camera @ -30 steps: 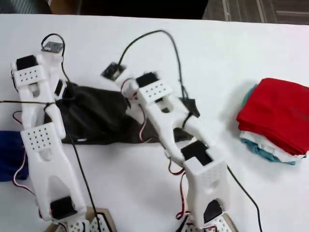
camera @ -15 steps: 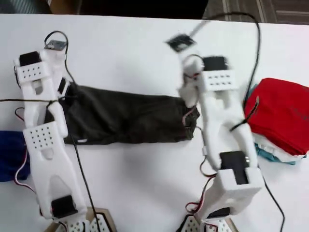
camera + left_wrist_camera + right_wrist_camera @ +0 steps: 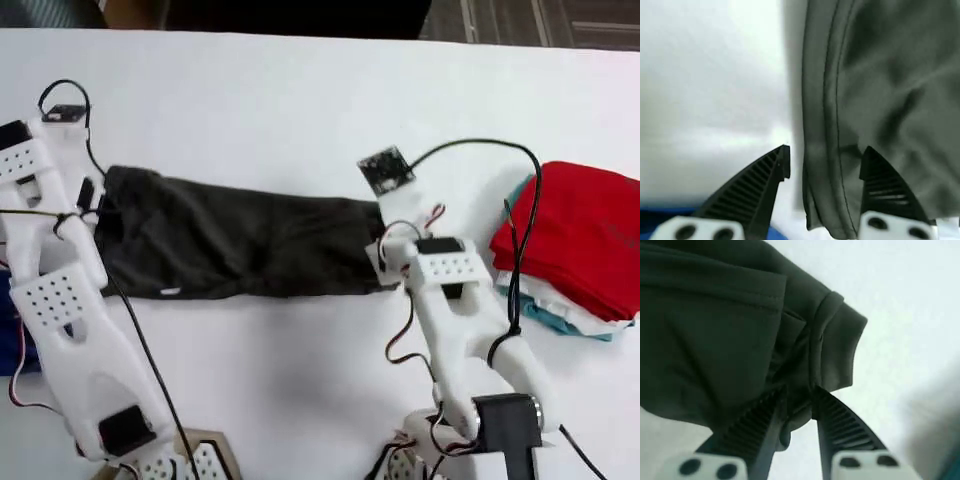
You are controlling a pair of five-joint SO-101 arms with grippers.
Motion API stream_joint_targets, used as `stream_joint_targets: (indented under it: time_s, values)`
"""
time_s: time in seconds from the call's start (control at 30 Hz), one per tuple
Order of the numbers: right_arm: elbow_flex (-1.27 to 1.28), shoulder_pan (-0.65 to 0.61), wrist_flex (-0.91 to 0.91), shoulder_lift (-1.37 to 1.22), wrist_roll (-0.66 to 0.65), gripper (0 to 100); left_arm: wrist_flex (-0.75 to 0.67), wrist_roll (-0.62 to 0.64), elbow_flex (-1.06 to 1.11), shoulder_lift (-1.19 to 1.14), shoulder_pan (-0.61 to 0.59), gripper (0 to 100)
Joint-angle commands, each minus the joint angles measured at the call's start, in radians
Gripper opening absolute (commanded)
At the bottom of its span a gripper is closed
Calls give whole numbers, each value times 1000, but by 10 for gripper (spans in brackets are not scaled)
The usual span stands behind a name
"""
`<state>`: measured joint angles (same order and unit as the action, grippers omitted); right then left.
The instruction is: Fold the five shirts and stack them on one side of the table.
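Dark shirt edge between right tool tips, apparently tight.

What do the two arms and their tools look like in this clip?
The left arm and right arm are white plastic with perforated panels, black servos at the joints and thin red and black cables. The left tool and right tool have black, ribbed, pointed fingers on white bases.

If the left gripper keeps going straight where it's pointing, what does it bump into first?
Most likely the dark shirt. Its hemmed edge lies between the open fingers of the left gripper, so it would push into cloth, with the white table underneath. Depth is hard to judge.
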<state>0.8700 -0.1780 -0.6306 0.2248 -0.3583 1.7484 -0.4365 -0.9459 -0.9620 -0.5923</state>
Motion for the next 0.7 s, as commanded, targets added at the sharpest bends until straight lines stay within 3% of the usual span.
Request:
stream_joint_targets:
  time_s: [0.0, 0.23, 0.53, 0.67]
  values:
    - [37, -8, 73, 51, 11, 69, -38, -14, 1, 78, -8, 251]
    - [48, -10, 85, 59, 5, 70, -71, -48, -1, 14, -6, 249]
    - [44, -12, 107, 61, 12, 70, -44, 32, -1, -109, 25, 247]
    - [44, -12, 107, 61, 12, 70, 18, 31, -1, -124, 77, 159]
